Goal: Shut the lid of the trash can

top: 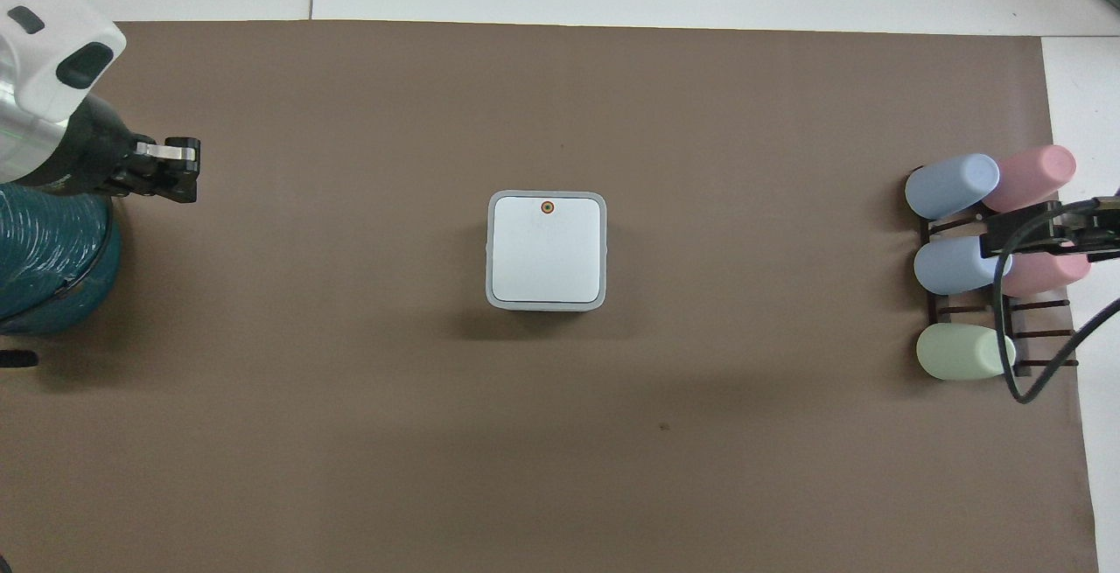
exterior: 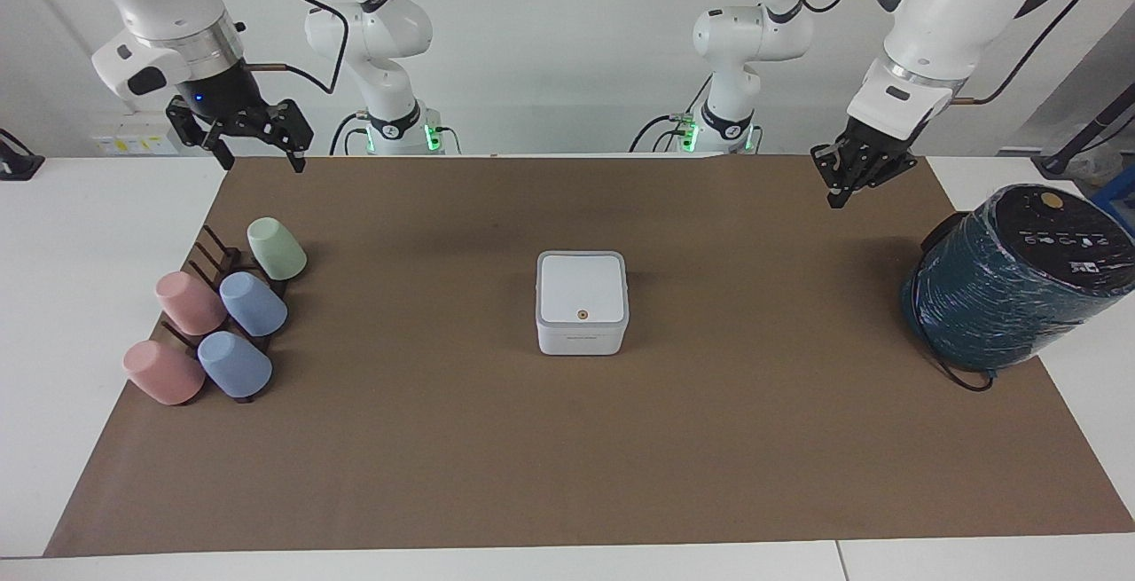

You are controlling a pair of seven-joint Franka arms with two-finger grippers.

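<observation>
Overhead, the left end effector [exterior: 844, 184] hangs raised near the desk's left-arm edge, fingers together; the right end effector [exterior: 257, 143], fingers apart, waits; lid [exterior: 581, 286] flat on trash can [exterior: 581, 338].
</observation>
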